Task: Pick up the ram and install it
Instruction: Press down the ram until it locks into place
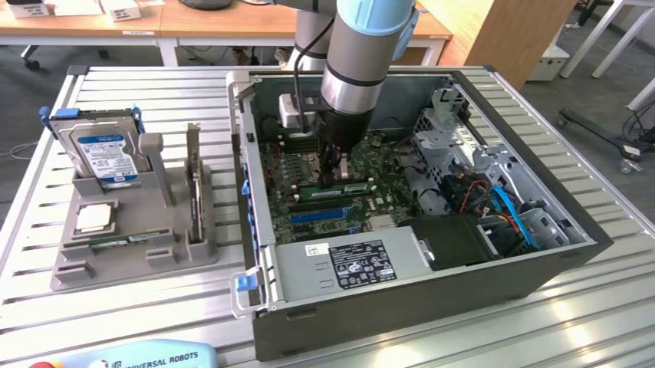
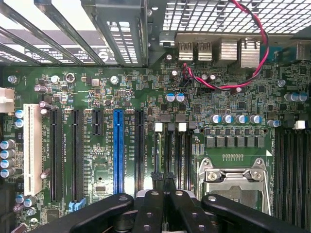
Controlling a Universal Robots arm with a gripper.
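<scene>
A green ram (image 1: 353,188) with a white label stands on edge in a memory slot on the motherboard, inside the open computer case (image 1: 258,230). My gripper (image 1: 330,178) reaches straight down into the case and sits near the middle of that stick. I cannot tell whether it touches the stick. In the wrist view the gripper (image 2: 163,175) is shut, its black fingers (image 2: 151,204) pressed together over the dark memory slots (image 2: 177,150), with nothing visible between them. Another green ram (image 1: 113,244) lies in the grey holder (image 1: 133,268) outside the case.
The holder also carries a silver hard drive (image 1: 103,153) with a blue label and a square processor chip (image 1: 94,218). Around the gripper are a blue expansion slot (image 2: 118,150), the metal processor socket (image 2: 233,177) and a red-black cable (image 2: 252,48). The power supply (image 1: 343,264) fills the case's near side.
</scene>
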